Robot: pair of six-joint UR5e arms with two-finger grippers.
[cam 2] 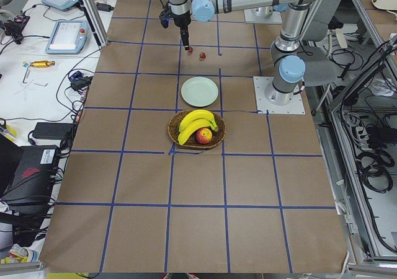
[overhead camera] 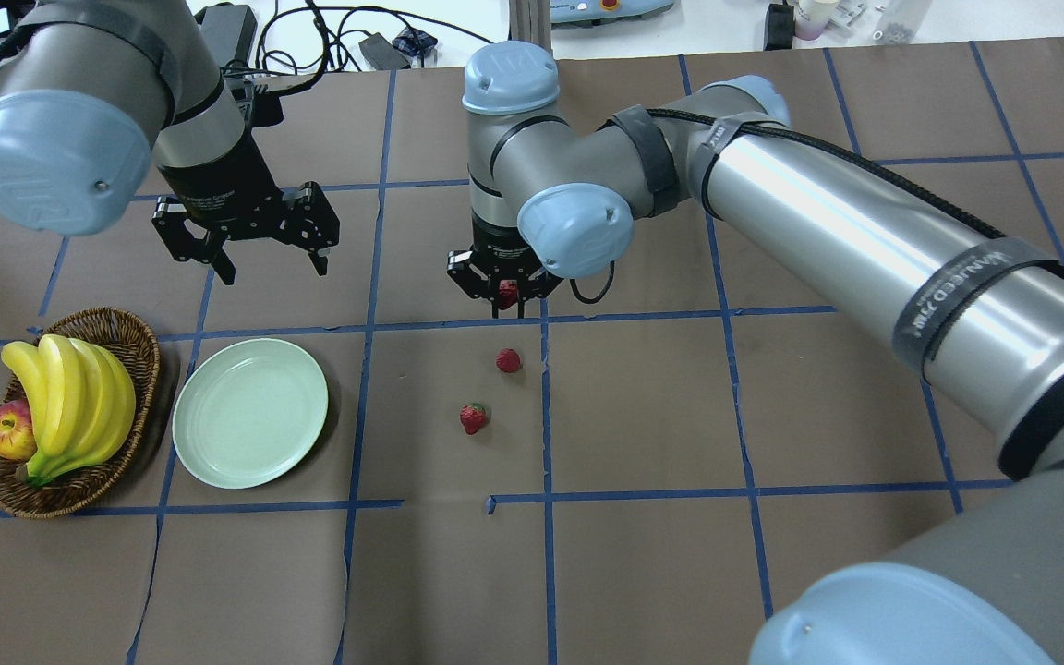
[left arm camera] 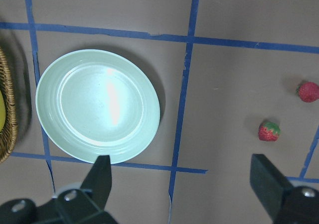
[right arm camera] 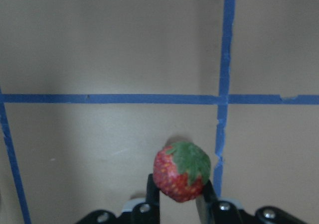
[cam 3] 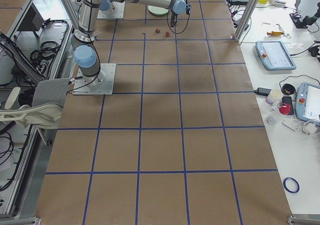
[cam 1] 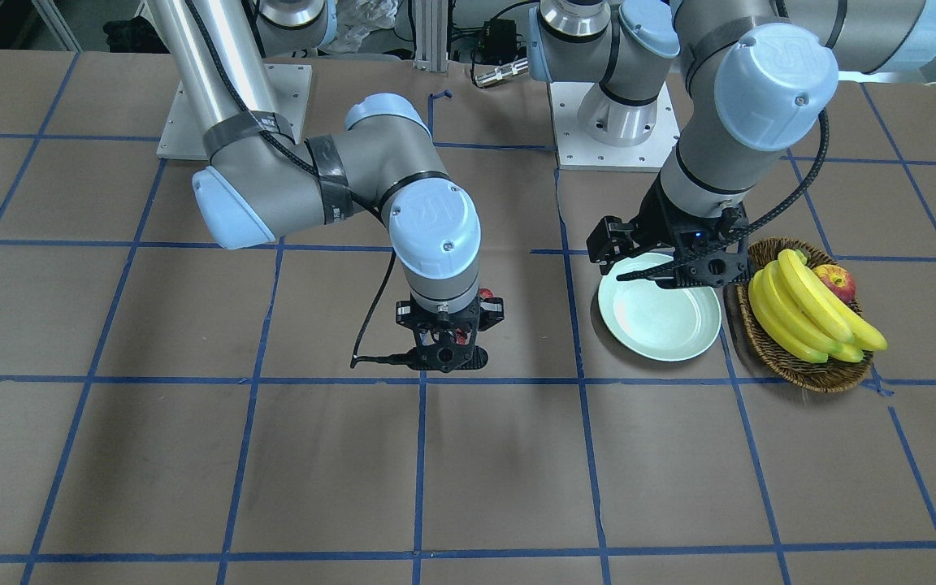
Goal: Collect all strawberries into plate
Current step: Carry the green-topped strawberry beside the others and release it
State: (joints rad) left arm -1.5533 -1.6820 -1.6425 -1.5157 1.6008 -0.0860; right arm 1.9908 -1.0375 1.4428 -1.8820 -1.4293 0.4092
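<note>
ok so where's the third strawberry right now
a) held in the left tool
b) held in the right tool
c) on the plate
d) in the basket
B: the right tool is shut on a strawberry, the other two strawberries lie on the table, and the left tool is open with nothing in it, near the plate.

Table (cam 3: 160,110): brown paper cover, blue tape grid. Along one long edge: white bench (cam 3: 300,150) with teach pendants (cam 3: 272,55), and an aluminium post (cam 3: 248,12) at the edge. Along the opposite long edge: grey chair (cam 3: 47,100), cable bundles (cam 2: 372,161). Lighting is even and diffuse.
</note>
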